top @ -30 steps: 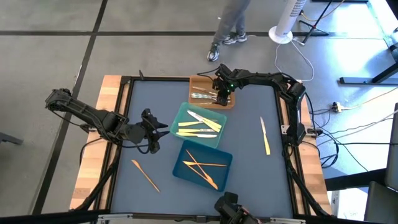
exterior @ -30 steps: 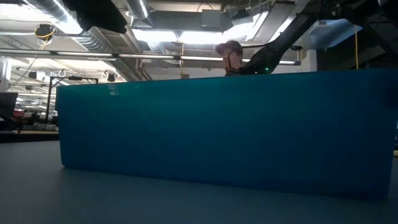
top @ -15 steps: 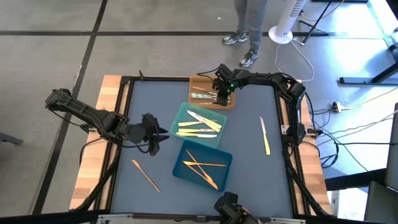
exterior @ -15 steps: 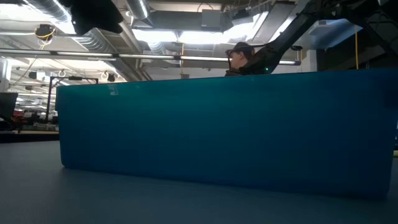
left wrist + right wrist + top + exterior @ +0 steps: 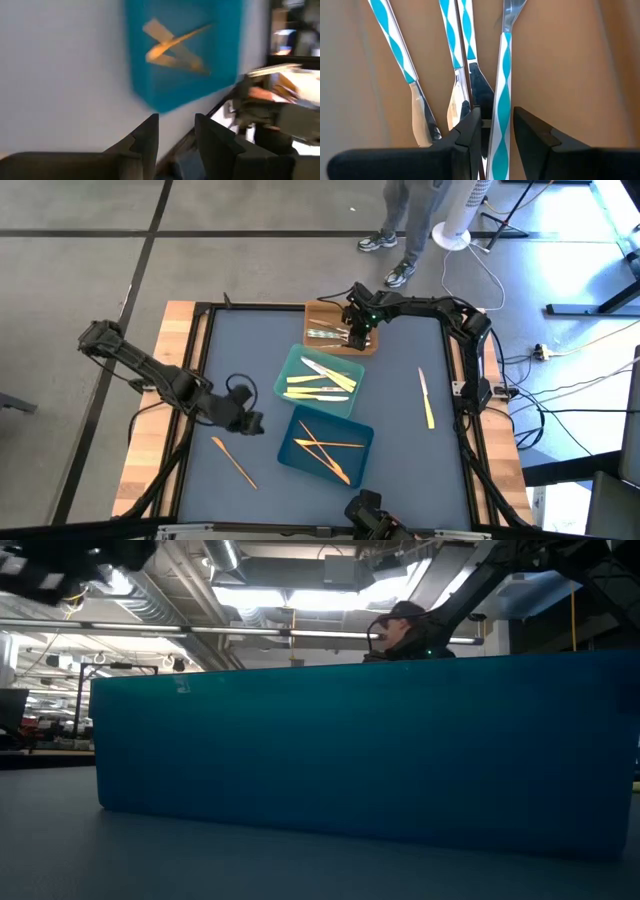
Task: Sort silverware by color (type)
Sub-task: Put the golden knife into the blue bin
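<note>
My right gripper (image 5: 357, 332) hangs over the orange tray (image 5: 322, 314) at the far edge, pointing down, open. In the right wrist view its fingers stand on either side of a silver utensil's teal-and-white handle (image 5: 501, 95), which lies beside other silver utensils (image 5: 457, 90). My left gripper (image 5: 247, 420) is open and empty above the table, left of the dark blue tray (image 5: 300, 458), which holds orange-tan utensils (image 5: 325, 448). The teal-green tray (image 5: 296, 361) holds pale yellow utensils (image 5: 318, 386). One orange-tan utensil (image 5: 233, 460) and one pale yellow utensil (image 5: 426, 398) lie flat on the table. My right gripper comes from above with one finger on each side of the striped handle (image 5: 499, 125), the fingers across it. The handle lies flat on the tray floor. Whether the fingers touch it I cannot tell.
The three trays stand in a slanting row down the middle of the table. The dark blue tray's wall (image 5: 360, 755) fills the low view. A person (image 5: 410, 220) stands beyond the far edge, near a white fan base (image 5: 452, 235). Bare mat lies at the left and right.
My left gripper has moved toward the near edge and slightly left, closer to the lone orange-tan utensil, and its arm has swung with it. The person beyond the far edge has walked to the right.
</note>
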